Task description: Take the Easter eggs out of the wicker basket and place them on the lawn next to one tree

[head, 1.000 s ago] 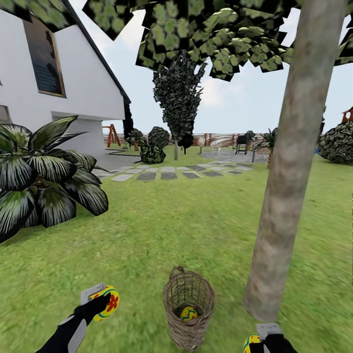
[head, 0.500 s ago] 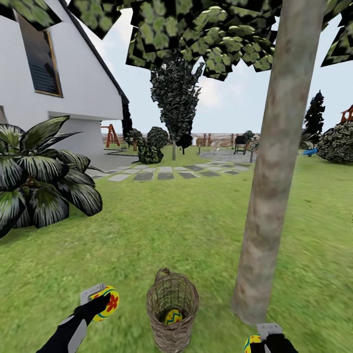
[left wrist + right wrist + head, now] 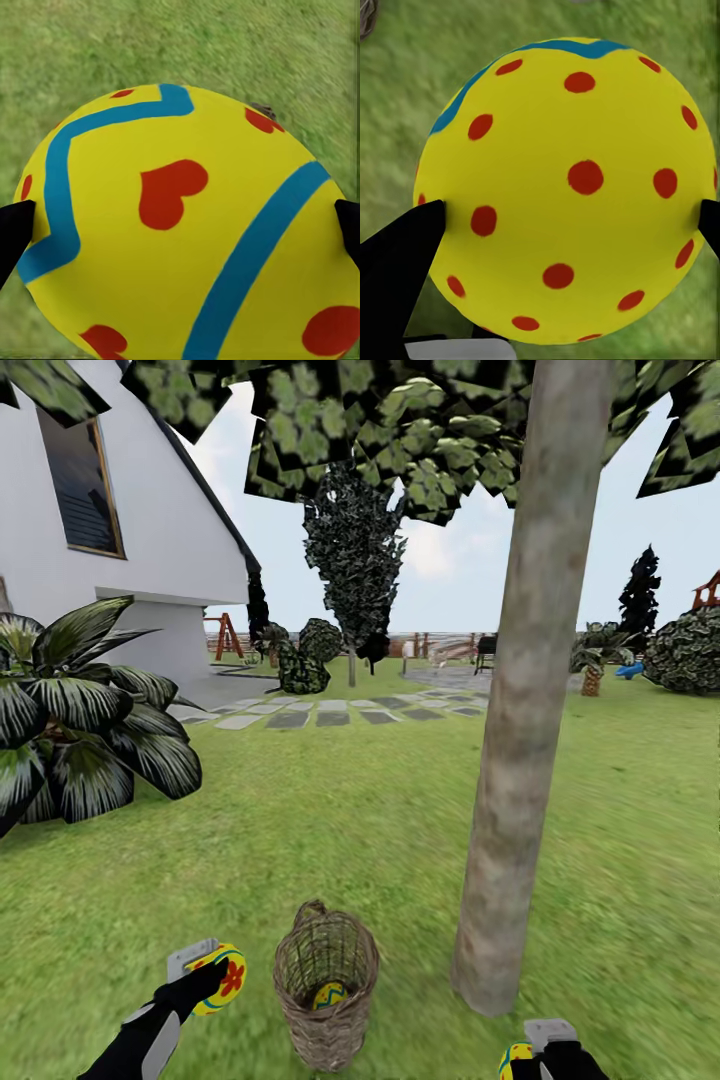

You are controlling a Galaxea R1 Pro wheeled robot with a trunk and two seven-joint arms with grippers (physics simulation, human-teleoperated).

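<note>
Eggs [image 3: 180, 225] [image 3: 562, 187] fill both wrist views; head view shows basket [image 3: 325, 985].

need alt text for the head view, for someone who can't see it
A wicker basket stands on the lawn with one Easter egg inside, beside a thick tree trunk. The left gripper holds a yellow egg; the right gripper, at the bottom edge, holds another. A white house stands behind.
</note>
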